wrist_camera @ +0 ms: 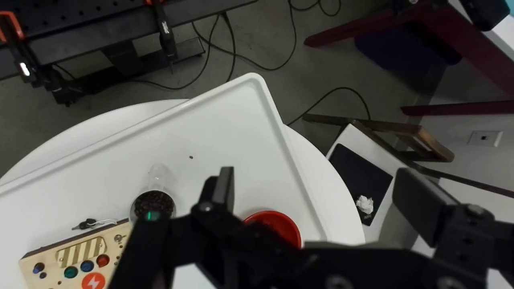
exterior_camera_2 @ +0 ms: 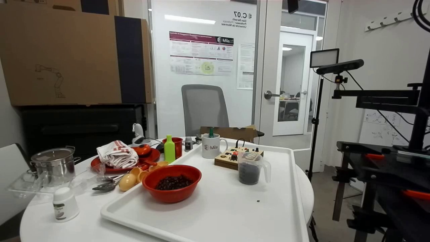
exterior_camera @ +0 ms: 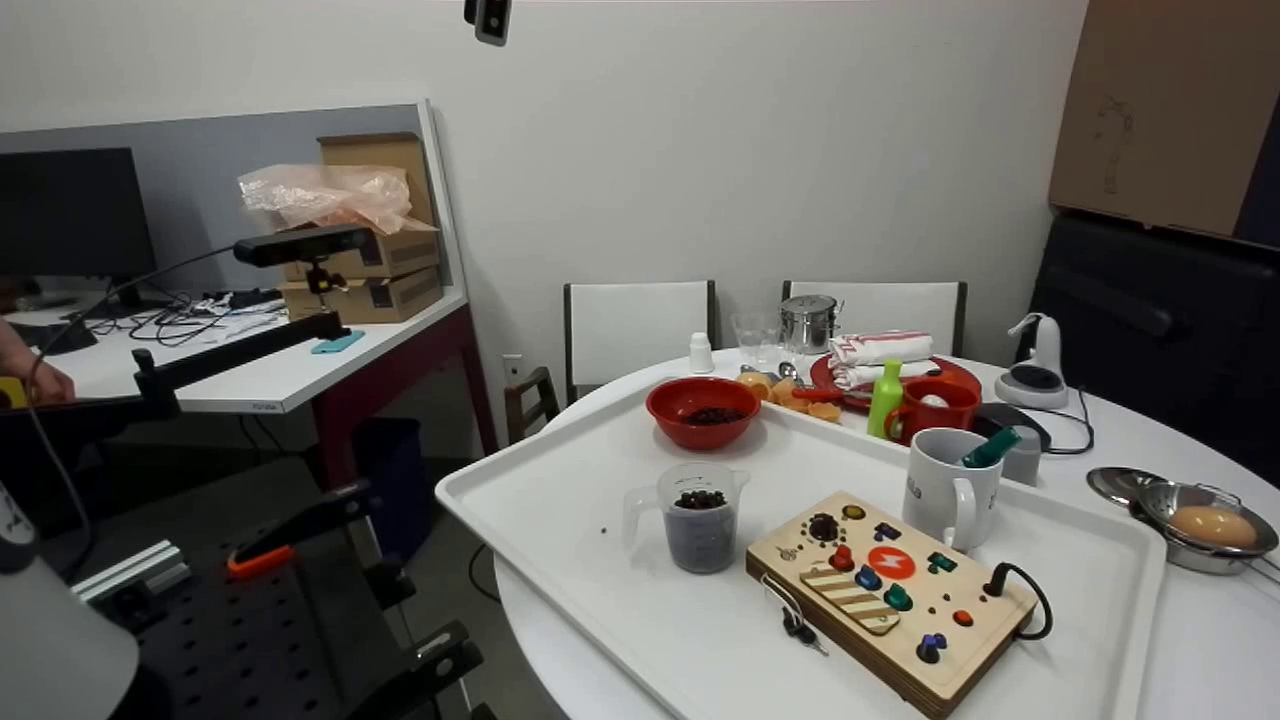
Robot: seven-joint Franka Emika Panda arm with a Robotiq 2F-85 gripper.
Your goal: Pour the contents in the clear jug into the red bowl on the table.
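Note:
The clear jug stands upright on the white tray that covers much of the round white table, with its handle pointing away from the wooden box. Dark beans, the contents, fill part of it. The red bowl sits near a tray corner; dark beans lie in it too. My gripper is open, with nothing between its pads. High above the tray, only a fingertip shows at the top of an exterior view. In the wrist view, the gripper's body hides part of the bowl.
A wooden button box lies close beside the jug, with a white mug behind it. The tray has a raised rim. One loose bean lies on it. A green bottle and a steel pot stand beyond the tray.

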